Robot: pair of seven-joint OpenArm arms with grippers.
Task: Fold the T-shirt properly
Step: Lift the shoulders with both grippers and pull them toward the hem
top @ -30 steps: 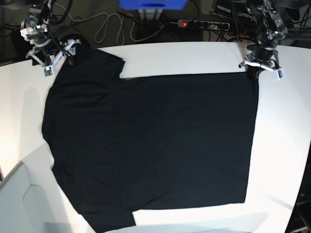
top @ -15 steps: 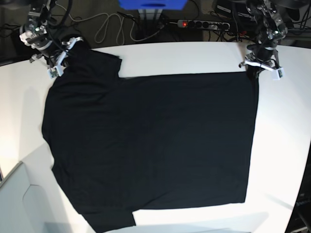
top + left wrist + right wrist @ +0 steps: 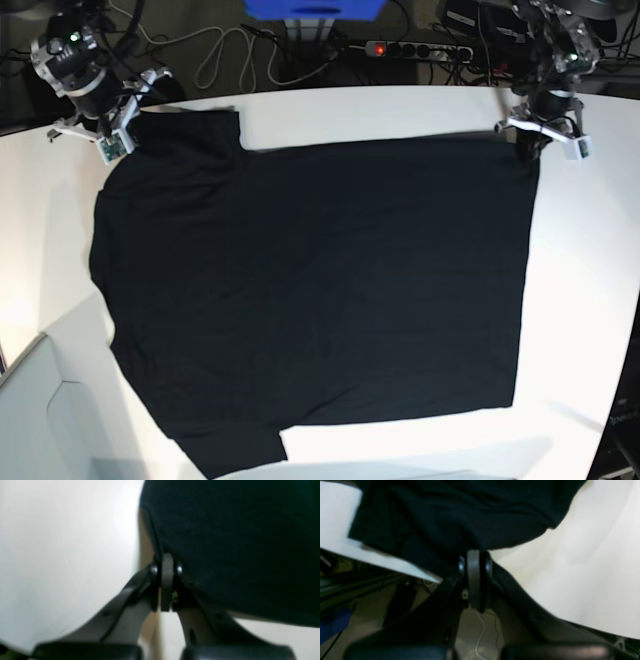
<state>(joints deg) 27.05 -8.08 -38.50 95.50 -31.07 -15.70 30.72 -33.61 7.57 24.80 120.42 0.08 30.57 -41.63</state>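
A black T-shirt (image 3: 310, 300) lay spread plain-side up across the white table (image 3: 600, 300), both far corners pinched in the clamped-shut left gripper (image 3: 541, 137) and right gripper (image 3: 122, 128), seemingly poised for drawing that edge over into a first fold.
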